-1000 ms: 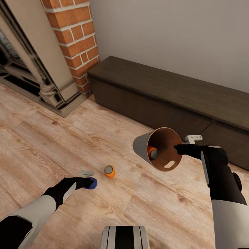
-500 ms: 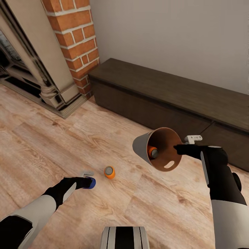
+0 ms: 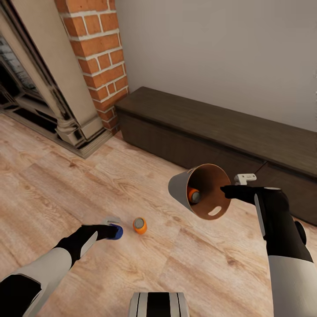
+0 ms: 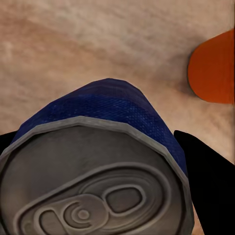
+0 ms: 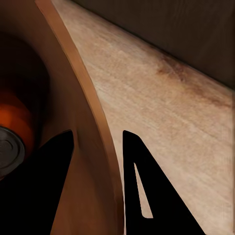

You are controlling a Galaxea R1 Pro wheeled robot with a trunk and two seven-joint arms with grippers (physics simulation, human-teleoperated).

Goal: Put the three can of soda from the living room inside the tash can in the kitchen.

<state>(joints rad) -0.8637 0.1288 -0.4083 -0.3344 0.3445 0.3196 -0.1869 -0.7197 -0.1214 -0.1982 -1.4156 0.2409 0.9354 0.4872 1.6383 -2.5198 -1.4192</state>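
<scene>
Cans first: the blue can (image 3: 116,232) is just off the floor (image 3: 53,185), held by the left tool (image 3: 110,230), and the left wrist view shows a black finger (image 4: 208,181) pressed to one side of the can (image 4: 103,161) and a sliver of the other at the far edge. I judge the tool is pinching the can, with the can already being lifted. One orange can (image 3: 140,225) stands just beside it on the floor, near but apart; its side shows as an orange curve (image 4: 213,68) in the left wrist view. The other orange can (image 3: 193,195) lies inside the bin (image 3: 180,188), which the right tool (image 3: 225,190) holds in the air, tipped so its mouth faces the robot. In the right wrist view the two fingers (image 5: 54,161) straddle the bin's rim (image 5: 93,122), one inside and one outside, pinching the wall.

Risks from here, as I judge them:

- The bin is tilted hard toward its mouth. Any further tip or jolt could roll the orange can out onto the floor.
- The rim pinch is thin and near the edge. The bin may swivel or slip when a can drops in.
- Lifting the blue can could knock over the standing orange can, since they are close.
- The grip sits near the blue can's top. A round, smooth can may twist or slide out on the way to the bin.
- The cabinet (image 3: 211,119) is close behind the right arm, so a wide swing could strike it.
</scene>
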